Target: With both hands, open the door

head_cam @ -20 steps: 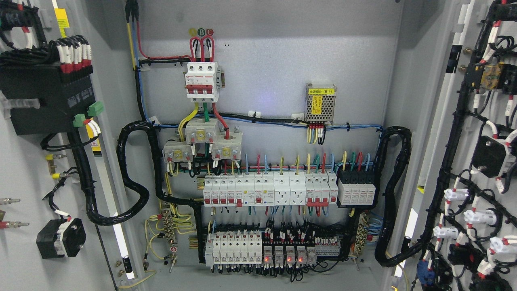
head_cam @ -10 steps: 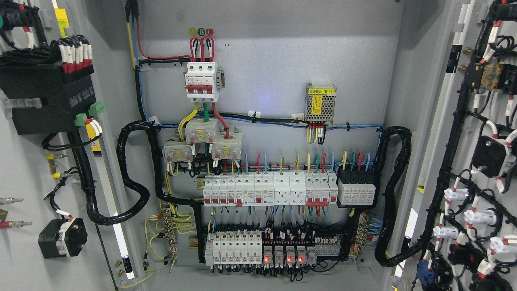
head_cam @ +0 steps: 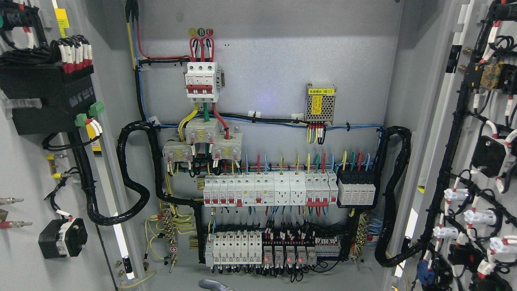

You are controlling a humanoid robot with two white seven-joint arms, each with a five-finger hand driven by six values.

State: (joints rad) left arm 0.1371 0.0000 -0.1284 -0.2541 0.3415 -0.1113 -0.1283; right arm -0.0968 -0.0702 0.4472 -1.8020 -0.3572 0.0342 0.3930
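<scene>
Two doors are standing swung wide, the left door [head_cam: 24, 169] leaning out along the left edge, the right door [head_cam: 464, 161] along the right; both long axes are running vertically, inner faces turned toward the camera. The cabinet interior [head_cam: 266, 81] is lying fully exposed between them. Only a grey sliver of a hand [head_cam: 214, 285] is poking in at the bottom edge near the middle, below the lower breaker row [head_cam: 258, 246]; which arm owns it, and how its fingers are set, cannot be told. Judging: opening is looking essentially complete.
</scene>
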